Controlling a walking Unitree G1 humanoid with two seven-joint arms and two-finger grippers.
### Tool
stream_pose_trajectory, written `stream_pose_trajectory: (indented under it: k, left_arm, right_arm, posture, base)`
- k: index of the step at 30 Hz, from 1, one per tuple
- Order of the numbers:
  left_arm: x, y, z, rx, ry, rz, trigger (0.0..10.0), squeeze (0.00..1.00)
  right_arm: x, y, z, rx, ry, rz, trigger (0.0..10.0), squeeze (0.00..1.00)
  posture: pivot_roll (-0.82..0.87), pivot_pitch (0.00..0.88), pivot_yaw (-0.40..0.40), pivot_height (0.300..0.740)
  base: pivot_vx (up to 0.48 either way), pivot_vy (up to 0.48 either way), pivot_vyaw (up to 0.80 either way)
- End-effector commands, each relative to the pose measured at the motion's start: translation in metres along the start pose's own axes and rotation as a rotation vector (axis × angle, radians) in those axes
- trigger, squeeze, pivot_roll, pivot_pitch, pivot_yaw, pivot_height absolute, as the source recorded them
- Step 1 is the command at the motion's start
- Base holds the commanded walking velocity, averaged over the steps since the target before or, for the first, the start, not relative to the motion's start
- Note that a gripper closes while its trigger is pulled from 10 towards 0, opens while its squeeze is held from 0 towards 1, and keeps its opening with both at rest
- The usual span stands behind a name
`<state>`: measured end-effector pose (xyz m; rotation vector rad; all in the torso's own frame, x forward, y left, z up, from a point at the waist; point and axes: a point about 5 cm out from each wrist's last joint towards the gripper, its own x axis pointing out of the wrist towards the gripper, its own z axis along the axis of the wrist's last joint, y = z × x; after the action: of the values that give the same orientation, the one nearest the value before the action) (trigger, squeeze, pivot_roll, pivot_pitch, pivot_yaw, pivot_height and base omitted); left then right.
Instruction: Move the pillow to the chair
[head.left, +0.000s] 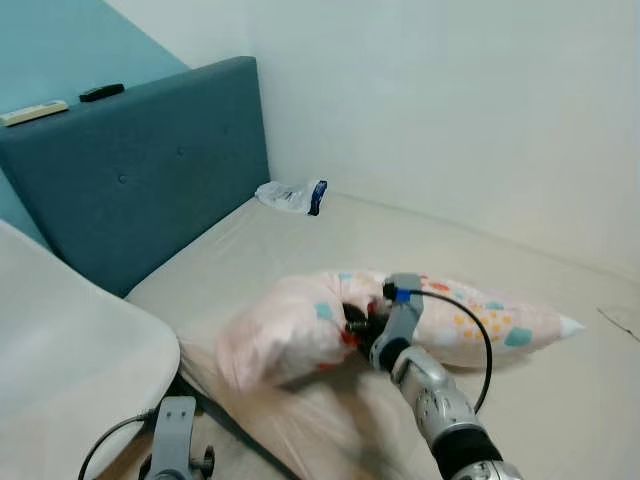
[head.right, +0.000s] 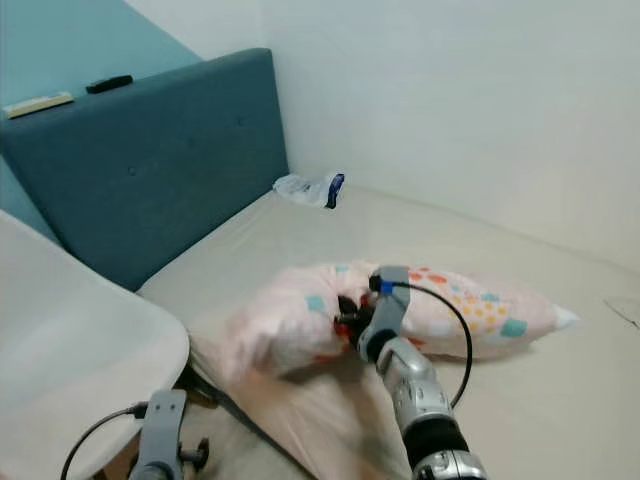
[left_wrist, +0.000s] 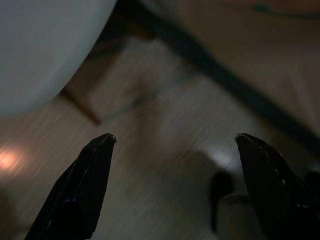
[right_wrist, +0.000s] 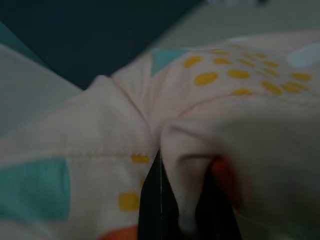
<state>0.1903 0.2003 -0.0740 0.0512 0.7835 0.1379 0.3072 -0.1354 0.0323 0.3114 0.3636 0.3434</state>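
Note:
A pale pink pillow (head.left: 470, 320) with coloured dots and patches lies on the beige mattress (head.left: 330, 245). My right gripper (head.left: 356, 328) is shut on a bunched fold near the pillow's middle; in the right wrist view the black fingers (right_wrist: 160, 210) pinch the pink fabric (right_wrist: 100, 135). The pillow's left end (head.left: 270, 335) is lifted and blurred. A white chair (head.left: 70, 350) stands at the lower left, beside the bed. My left gripper (left_wrist: 175, 145) hangs open above the wooden floor near the chair's edge (left_wrist: 45, 45), holding nothing.
A dark teal headboard (head.left: 140, 170) rises at the left, with a remote (head.left: 101, 92) and a pale flat object (head.left: 35, 112) on its top. A plastic packet (head.left: 292, 195) lies in the bed's far corner by the white wall. The bed's dark frame edge (head.left: 230, 420) runs beside the chair.

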Motion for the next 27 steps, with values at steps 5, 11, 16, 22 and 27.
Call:
stream_pose_trajectory:
  k: [5, 11, 16, 22, 27]
  left_arm:
    - [-0.004, 0.013, -0.013, 0.031, 0.055, 0.033, 10.0, 0.0]
    - [-0.004, 0.015, -0.015, 0.041, 0.068, 0.038, 10.0, 0.0]
    - [-0.003, 0.017, -0.012, 0.041, 0.066, 0.043, 10.0, 0.0]
    - [-0.001, 0.015, -0.007, 0.034, 0.058, 0.04, 10.0, 0.0]
    - [0.002, 0.007, 0.001, 0.032, 0.037, 0.021, 10.0, 0.0]
  right_arm:
    - [0.003, 0.004, 0.008, -0.026, -0.061, 0.026, 10.0, 0.0]
    - [0.009, 0.024, 0.03, 0.011, -0.192, 0.162, 10.0, 0.0]
    - [0.013, 0.04, 0.049, 0.007, -0.278, 0.234, 10.0, 0.0]
    - [0.015, 0.047, 0.058, 0.0, -0.309, 0.265, 10.0, 0.0]
    - [0.016, 0.055, 0.069, -0.007, -0.359, 0.299, 10.0, 0.0]
  posture:
    - [-0.05, 0.0, 0.032, 0.727]
    - [-0.05, 0.0, 0.034, 0.727]
    - [-0.05, 0.0, 0.039, 0.727]
    - [-0.04, 0.0, 0.042, 0.727]
    - [-0.04, 0.0, 0.047, 0.727]
  base:
    - [0.0, 0.0, 0.71]
    - [0.0, 0.0, 0.7]
    - [0.0, 0.0, 0.7]
    - [0.0, 0.0, 0.7]
    - [0.0, 0.0, 0.7]
